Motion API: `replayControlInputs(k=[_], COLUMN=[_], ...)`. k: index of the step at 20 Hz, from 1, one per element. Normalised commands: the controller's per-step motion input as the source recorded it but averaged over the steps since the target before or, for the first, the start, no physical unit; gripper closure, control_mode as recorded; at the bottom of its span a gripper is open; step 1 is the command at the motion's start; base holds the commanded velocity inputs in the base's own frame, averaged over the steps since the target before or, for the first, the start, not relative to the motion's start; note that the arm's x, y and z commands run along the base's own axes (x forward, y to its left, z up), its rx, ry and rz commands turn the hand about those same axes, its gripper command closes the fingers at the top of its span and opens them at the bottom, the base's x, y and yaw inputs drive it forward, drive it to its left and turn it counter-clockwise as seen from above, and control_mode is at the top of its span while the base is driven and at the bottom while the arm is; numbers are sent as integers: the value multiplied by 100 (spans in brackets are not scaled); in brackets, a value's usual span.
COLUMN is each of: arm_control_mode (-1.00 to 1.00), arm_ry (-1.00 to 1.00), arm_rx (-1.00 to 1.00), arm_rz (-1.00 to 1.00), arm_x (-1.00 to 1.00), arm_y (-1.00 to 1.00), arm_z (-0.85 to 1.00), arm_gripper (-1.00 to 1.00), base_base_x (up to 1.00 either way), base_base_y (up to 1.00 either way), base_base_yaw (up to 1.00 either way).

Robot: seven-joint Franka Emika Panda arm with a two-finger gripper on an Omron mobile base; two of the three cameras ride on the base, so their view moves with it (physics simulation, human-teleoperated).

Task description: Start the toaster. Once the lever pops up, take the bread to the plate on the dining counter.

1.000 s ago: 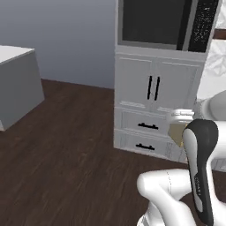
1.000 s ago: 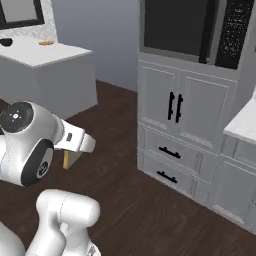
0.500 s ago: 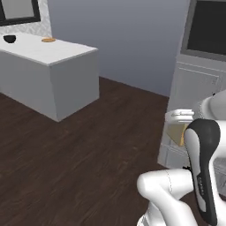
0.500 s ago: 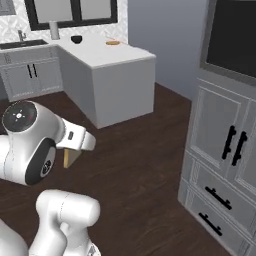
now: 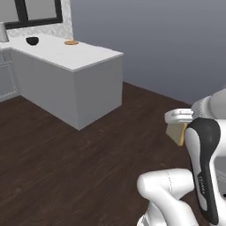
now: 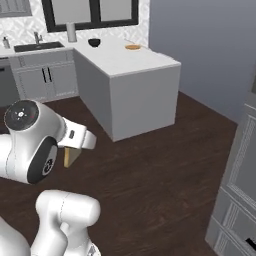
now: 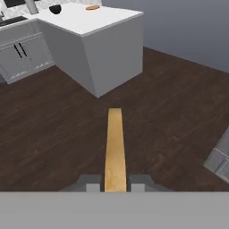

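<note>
Gripping the bread (image 7: 115, 147) edge-on, the jaws (image 7: 115, 187) sit closed on it in the hand view, a dark fingertip (image 7: 92, 187) pressed to each side of the golden-tan crust, which runs straight toward twelve o'clock over the dark wood floor (image 7: 170, 112). From the left base view the slice (image 5: 176, 133) hangs just under the white hand, at about nine o'clock of the arm's dark-striped link; in the right base view it (image 6: 71, 156) peeks out below the hand, at roughly four o'clock of the big round joint.

Well apart from the robot, across open floor, stands the dining bench (image 6: 131, 82), a white-topped island with plain pale sides. On its far end lies the plate (image 6: 133, 47), small and orange-brown (it reads as a flat disc at this range), with a dark bowl (image 6: 94, 42) near it toward nine o'clock. In the hand view the plate (image 7: 92, 7) is at eleven o'clock of the bread. Grey cabinets (image 6: 46, 80) with a sink (image 6: 31, 46) adjoin the bench's far left.
</note>
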Motion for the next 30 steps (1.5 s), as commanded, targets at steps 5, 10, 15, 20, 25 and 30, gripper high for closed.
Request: replayControlInputs(k=[5,10,15,20,25,30], arm_control_mode=[100,100,100,100,100,100], arm_ry=[0,0,0,0,0,0], arm_rx=[0,0,0,0,0,0], arm_rz=[0,0,0,0,0,0], arm_x=[0,0,0,0,0,0], arm_y=[0,0,0,0,0,0], arm_z=[0,0,0,0,0,0], arm_gripper=[100,100,100,100,100,100], base_base_x=[100,100,100,100,100,100], base_base_y=[37,20,3,0,1,2], base_base_yaw=[3,-4,-17,-33,-45,-41])
